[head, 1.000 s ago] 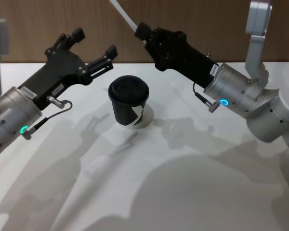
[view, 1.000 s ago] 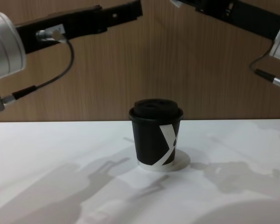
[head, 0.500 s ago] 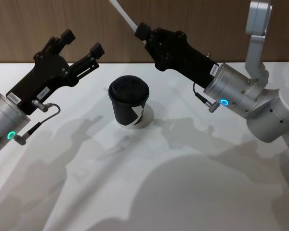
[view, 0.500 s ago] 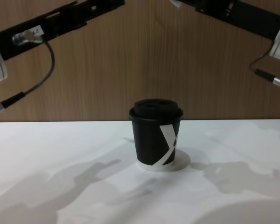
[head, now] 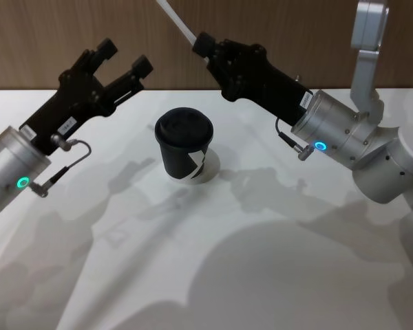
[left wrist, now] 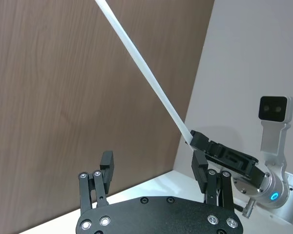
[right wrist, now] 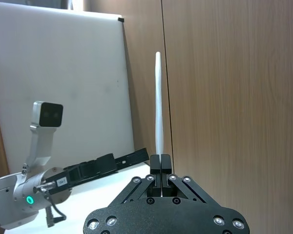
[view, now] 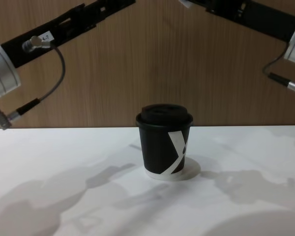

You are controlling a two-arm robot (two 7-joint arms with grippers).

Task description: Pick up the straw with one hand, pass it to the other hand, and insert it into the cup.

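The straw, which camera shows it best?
Right wrist view: the straw runs clear from the shut right gripper to its tip. Left wrist view crops its far end; head and chest views catch short pieces.

A black cup [head: 184,144] with a black lid, a white angular mark on its side and a pale base rim, on a white bench [head: 261,261] before a brown wood-grain wall [view: 137,59]. The straw [head: 179,20] is plain white; the left claw [head: 125,56] and right claw [head: 201,45] are black, on silver arms.
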